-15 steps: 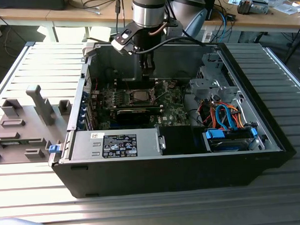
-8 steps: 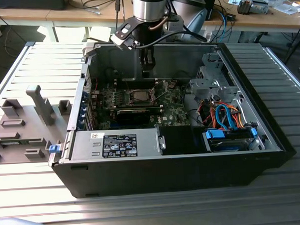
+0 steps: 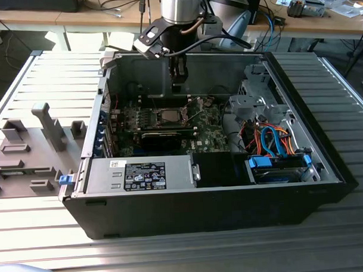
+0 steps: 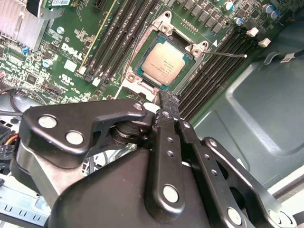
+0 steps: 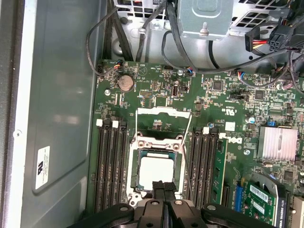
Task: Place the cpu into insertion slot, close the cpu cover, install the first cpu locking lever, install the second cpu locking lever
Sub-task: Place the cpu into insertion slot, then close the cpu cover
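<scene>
In the open case [image 3: 202, 216], from the exterior view's left: first the green board [image 3: 133, 117], glossy and studded with small parts. Next comes the cpu [image 3: 167, 115], a dull silver-grey square with a matte top, lying flat in its socket [image 5: 142, 141]. Just to its right in that view, and above it, hangs my gripper [image 3: 178, 83], all black metal links and rivets. Farther right sit blue and orange cables [image 3: 277, 141], soft and looped.

My fingers [image 5: 158, 186] are clenched against each other with nothing between them. In both wrist views their tips hover over the socket's near edge, clear of it, with the cpu just ahead and below.

What matters is that the cover [image 5: 164, 112] lies beyond the cpu from my fingertips. It is swung up off the socket, so the chip sits between me and it. It is a thin, bright steel frame with hard edges and a square window, hinged, I judge, at the socket's far edge.

The levers are thin, springy wire, unlatched. They run along the socket's sides, roughly parallel to the black memory slots [image 5: 111, 166]. One lever [image 4: 228, 54] sticks out loose across those slots.
</scene>
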Robot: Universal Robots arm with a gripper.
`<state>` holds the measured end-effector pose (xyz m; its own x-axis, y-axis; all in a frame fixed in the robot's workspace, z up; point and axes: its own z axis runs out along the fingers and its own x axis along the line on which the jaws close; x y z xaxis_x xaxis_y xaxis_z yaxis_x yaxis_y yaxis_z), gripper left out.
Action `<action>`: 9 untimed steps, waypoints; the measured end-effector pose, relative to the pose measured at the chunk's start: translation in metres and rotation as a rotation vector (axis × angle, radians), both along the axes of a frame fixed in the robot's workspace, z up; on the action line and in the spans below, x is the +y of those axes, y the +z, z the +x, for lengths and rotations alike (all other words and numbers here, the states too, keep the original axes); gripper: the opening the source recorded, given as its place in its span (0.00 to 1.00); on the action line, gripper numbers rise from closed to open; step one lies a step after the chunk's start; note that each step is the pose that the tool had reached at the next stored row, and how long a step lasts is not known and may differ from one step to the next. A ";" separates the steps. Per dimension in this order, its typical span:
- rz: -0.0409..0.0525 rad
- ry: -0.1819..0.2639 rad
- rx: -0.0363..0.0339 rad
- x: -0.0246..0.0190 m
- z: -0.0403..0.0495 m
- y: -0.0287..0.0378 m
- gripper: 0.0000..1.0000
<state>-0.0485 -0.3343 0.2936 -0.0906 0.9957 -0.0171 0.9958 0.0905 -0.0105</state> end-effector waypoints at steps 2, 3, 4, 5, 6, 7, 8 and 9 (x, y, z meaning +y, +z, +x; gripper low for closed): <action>0.0000 0.000 0.0000 0.0000 0.0000 0.0001 0.11; 0.0000 0.000 0.0000 0.0000 0.0000 0.0002 0.11; -0.0001 0.000 0.0000 0.0000 0.0002 0.0002 0.11; -0.0001 0.000 0.0000 0.0000 0.0005 0.0002 0.11; -0.0002 0.000 0.0001 -0.0001 0.0007 0.0002 0.11; -0.0002 0.000 0.0001 0.0000 0.0012 0.0002 0.11; -0.0002 0.000 0.0001 0.0000 0.0020 0.0002 0.11; -0.0001 0.000 0.0001 0.0000 0.0026 0.0002 0.11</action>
<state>-0.0459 -0.3343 0.2938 -0.0906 0.9957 -0.0171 0.9958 0.0905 -0.0106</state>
